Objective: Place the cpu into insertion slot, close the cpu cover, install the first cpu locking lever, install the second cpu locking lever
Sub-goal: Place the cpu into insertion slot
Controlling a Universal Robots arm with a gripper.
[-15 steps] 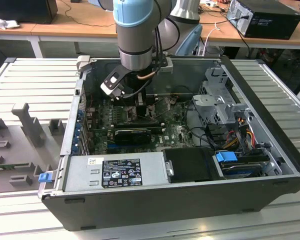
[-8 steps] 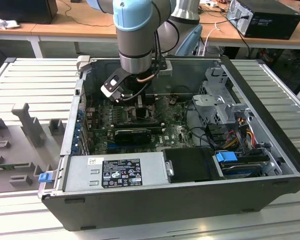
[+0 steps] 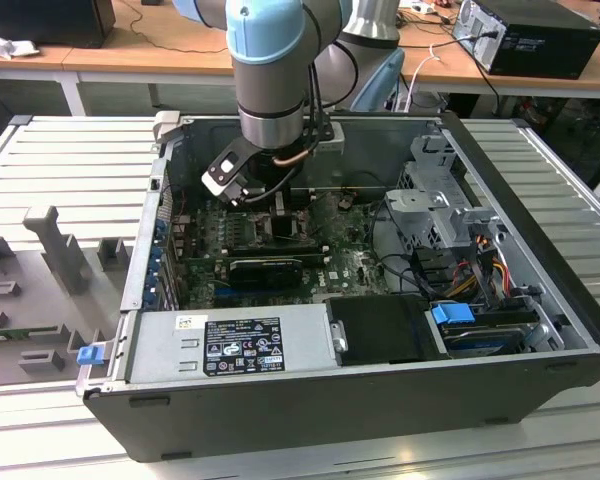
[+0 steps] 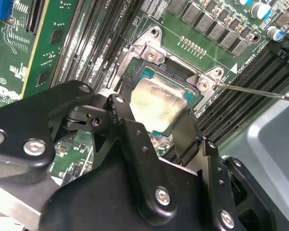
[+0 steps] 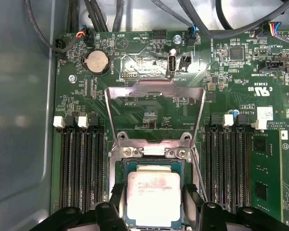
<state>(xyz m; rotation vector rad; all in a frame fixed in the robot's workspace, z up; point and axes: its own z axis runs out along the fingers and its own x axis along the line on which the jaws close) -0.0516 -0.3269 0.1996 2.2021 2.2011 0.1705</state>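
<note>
You had the gripper (image 4: 157, 109) clasping the cpu (image 5: 153, 197) at the insertion slot (image 4: 166, 66); the cpu cover (image 5: 156, 91) stood open and a locking lever (image 4: 255, 90) was unlatched.

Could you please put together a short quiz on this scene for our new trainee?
1. True or false: the cpu cover is closed over the cpu.
2. Which is the gripper nearest to? A) the coin battery B) the cpu C) the power supply
3. Fill in: long black ____ run along both sides of the insertion slot.
Key: 1 false, it stands open; 2 B; 3 memory slots.
</note>
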